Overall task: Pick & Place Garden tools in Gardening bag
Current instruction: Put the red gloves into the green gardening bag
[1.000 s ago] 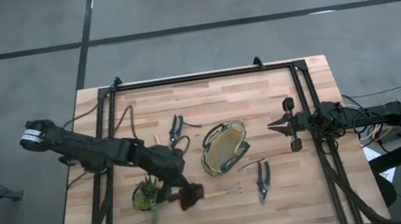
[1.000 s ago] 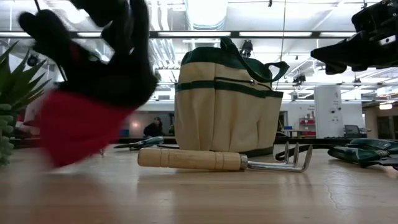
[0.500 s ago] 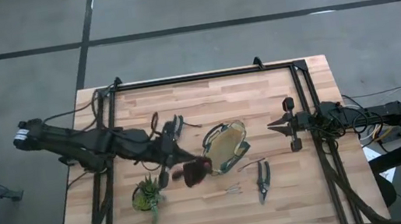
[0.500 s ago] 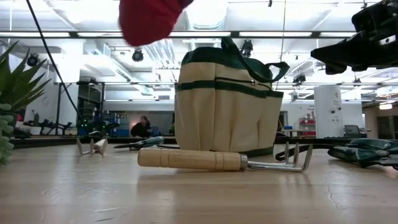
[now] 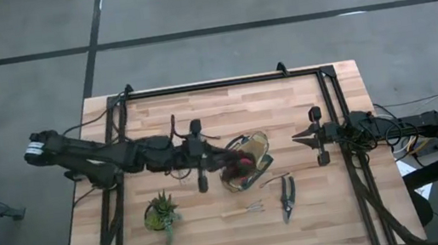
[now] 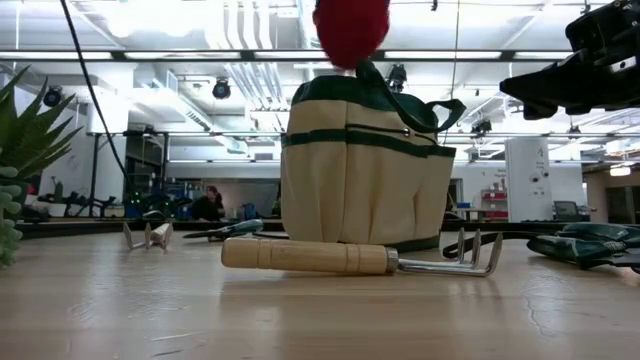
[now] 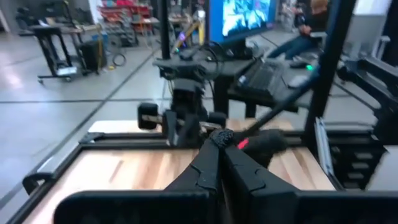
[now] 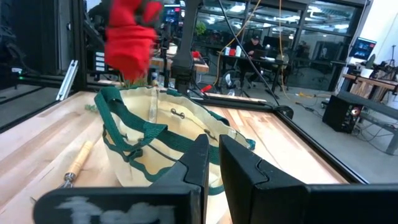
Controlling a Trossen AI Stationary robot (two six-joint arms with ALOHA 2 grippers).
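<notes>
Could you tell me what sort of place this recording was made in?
Probably an open robotics lab or workshop: fluorescent ceiling lights, a desk with a monitor and keyboard, and a person seated at a workstation beyond the table.

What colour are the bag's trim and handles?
Dark green, on the tan gardening bag; clearest in the low view.

A tan bag (image 6: 362, 165) with dark green trim and loop handles stands upright on the wooden surface (image 6: 300, 320), near the middle. Directly above its rim, at 12 o'clock, hangs a red glove (image 6: 351, 28), cut off by the upper edge. In front of the bag lies a wooden-handled hand rake (image 6: 360, 257), prongs pointing to 3 o'clock. At 9 o'clock, spiky green plant leaves (image 6: 25, 150) show. A dark claw (image 6: 575, 80) hangs at 2 o'clock. Shears (image 6: 585, 247) lie at 3 o'clock.
</notes>
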